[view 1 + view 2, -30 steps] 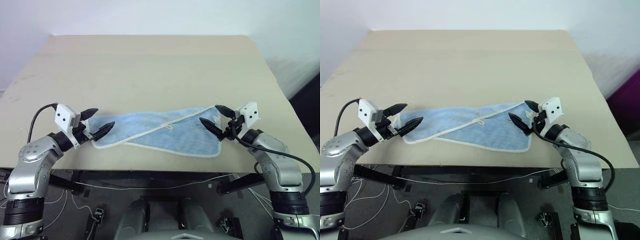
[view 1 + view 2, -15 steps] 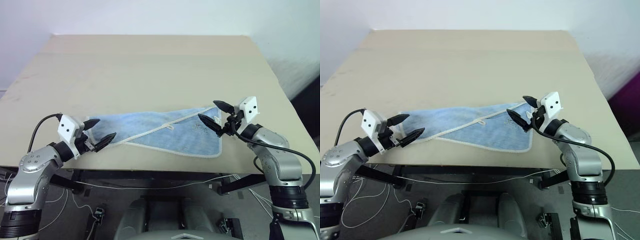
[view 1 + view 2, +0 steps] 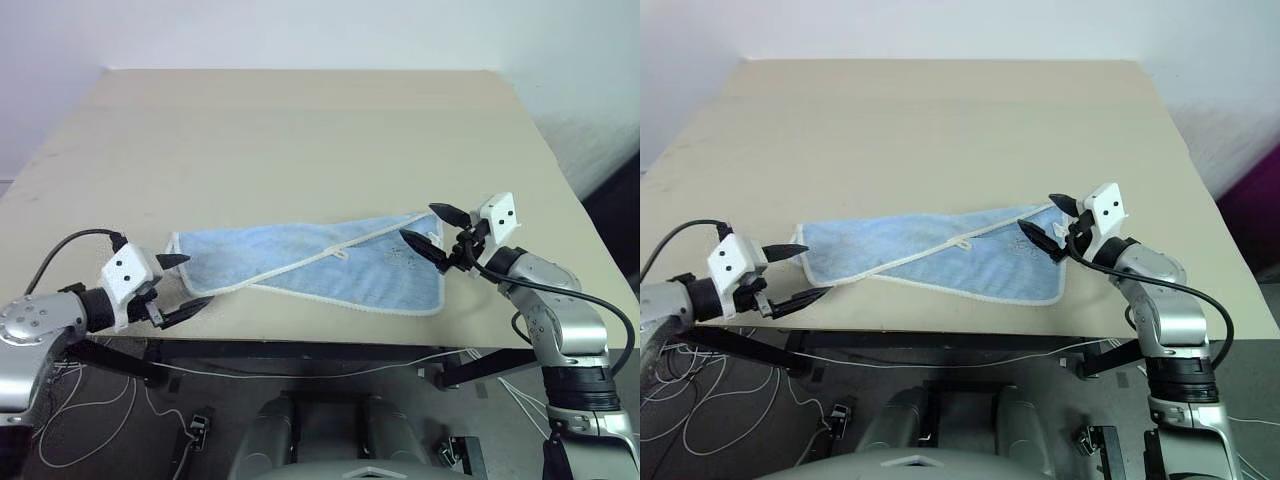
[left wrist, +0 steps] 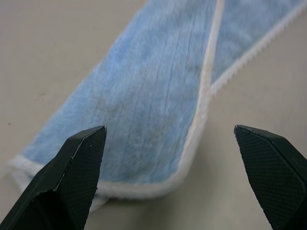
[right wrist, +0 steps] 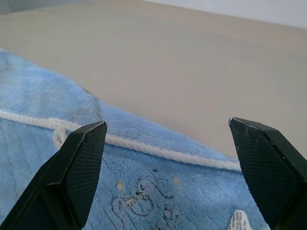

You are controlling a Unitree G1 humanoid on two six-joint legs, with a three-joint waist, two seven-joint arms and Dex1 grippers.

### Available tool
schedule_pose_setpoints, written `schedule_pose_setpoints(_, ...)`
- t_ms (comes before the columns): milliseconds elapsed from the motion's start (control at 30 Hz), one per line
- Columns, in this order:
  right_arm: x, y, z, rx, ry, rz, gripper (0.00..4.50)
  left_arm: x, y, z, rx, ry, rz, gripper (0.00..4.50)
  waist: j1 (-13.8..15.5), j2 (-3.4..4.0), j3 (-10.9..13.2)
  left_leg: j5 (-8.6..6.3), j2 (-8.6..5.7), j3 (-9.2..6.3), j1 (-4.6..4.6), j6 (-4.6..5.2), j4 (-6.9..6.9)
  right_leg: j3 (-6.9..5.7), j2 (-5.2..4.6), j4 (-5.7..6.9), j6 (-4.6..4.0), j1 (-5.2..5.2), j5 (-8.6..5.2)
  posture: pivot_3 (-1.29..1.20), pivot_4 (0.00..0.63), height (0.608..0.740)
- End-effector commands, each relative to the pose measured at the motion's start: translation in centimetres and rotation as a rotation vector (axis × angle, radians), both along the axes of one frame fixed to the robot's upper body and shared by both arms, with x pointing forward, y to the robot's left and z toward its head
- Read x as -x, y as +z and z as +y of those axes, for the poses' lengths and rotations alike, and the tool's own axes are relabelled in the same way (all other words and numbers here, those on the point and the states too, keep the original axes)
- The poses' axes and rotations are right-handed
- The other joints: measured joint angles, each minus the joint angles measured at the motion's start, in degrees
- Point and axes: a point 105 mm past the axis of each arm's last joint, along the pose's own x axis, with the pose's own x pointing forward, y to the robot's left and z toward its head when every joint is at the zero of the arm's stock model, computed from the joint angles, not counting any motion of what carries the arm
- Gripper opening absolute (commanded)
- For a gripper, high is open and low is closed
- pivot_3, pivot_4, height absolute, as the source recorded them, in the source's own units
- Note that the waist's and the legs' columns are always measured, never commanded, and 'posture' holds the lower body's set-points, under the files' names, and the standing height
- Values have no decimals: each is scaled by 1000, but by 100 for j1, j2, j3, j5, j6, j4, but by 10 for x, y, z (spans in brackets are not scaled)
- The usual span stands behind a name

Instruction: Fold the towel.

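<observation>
At the near left edge of the beige table (image 3: 300, 130), the left gripper (image 3: 180, 283) hangs with its two black fingers spread wide, grasping nothing, just off the towel's left end. The light blue towel (image 3: 300, 262) lies flat near the table's front edge, folded over itself so a white corded edge (image 3: 330, 254) runs diagonally across it (a small white loop sits midway along that cord). Over the towel's right end, the right gripper (image 3: 428, 232) hovers with its fingers likewise parted and empty, pointing toward the left.
</observation>
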Motion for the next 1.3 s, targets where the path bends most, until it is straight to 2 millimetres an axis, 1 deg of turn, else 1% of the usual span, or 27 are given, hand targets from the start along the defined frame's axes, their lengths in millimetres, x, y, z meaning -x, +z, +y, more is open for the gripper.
schedule_pose_setpoints(33,2,12,1,15,1,-51,4305,-1,5,5,-101,-101,11,4461,-2,1,1,0,0,0,0,0,-1,0,0,0,0,0,0,0,150,740)
schedule_pose_setpoints(100,1,13,1,14,-4,-58,4305,-2,2,10,-164,-153,30,4461,-8,3,1,0,0,1,0,0,-3,-1,0,0,0,-1,0,0,150,740)
schedule_pose_setpoints(167,1,14,2,8,-13,-65,4305,-4,-1,11,-177,-200,56,4461,-9,4,2,0,0,1,0,0,-6,-1,0,-3,0,-3,0,0,150,740)
schedule_pose_setpoints(300,2,9,2,-1,-30,-65,4305,-6,-7,12,-218,-319,135,4461,-10,4,2,0,0,2,0,0,-10,-2,1,-3,0,-5,0,0,150,740)
schedule_pose_setpoints(400,5,5,2,-15,-55,-68,4305,-11,-11,16,-304,-387,161,4461,1,3,2,1,0,2,0,0,-11,-4,4,-3,1,-6,1,0,150,740)
schedule_pose_setpoints(600,19,-2,2,-37,-97,-59,4305,-27,-16,21,-352,-436,183,4461,-9,4,3,1,-2,3,-1,1,-9,-5,17,4,2,-7,1,0,150,740)
schedule_pose_setpoints(733,26,-3,-2,-34,-126,-56,4305,-30,-19,18,-347,-476,201,4461,-24,4,3,1,-2,5,-1,3,-4,-5,22,7,4,-6,0,0,150,740)
schedule_pose_setpoints(833,28,-3,-8,-33,-147,-55,4305,-31,-21,15,-339,-495,207,3869,-28,4,3,1,-1,4,-1,3,0,-5,25,11,4,-6,0,0,150,740)
schedule_pose_setpoints(967,30,-3,-8,-34,-153,-53,4305,-31,-23,18,-356,-503,200,2589,-26,3,3,1,-1,3,-1,4,6,-6,25,15,4,-3,0,0,150,740)
schedule_pose_setpoints(1100,30,-2,-6,-37,-152,-53,4305,-31,-22,23,-381,-496,173,1177,-25,3,2,0,-1,3,-1,5,9,-6,25,17,5,-3,0,0,150,740)
schedule_pose_setpoints(1133,30,-2,-6,-38,-152,-53,4305,-31,-22,23,-376,-494,169,921,-25,3,2,0,-1,3,0,5,10,-7,25,19,5,-3,0,0,150,740)
schedule_pose_setpoints(1200,29,-2,-6,-38,-150,-50,4305,-32,-22,24,-376,-488,164,184,-25,3,2,0,-1,3,0,5,12,-7,25,20,5,-1,0,0,150,740)
schedule_pose_setpoints(1233,28,-2,-5,-38,-147,-48,4305,-33,-21,24,-372,-474,151,23,-24,3,2,0,-1,3,0,5,13,-7,25,20,5,-1,0,0,150,740)
schedule_pose_setpoints(1300,26,-2,-5,-37,-142,-48,4305,-35,-18,22,-328,-451,135,23,-26,3,2,-1,-1,3,0,7,16,-7,25,20,5,0,0,0,150,740)
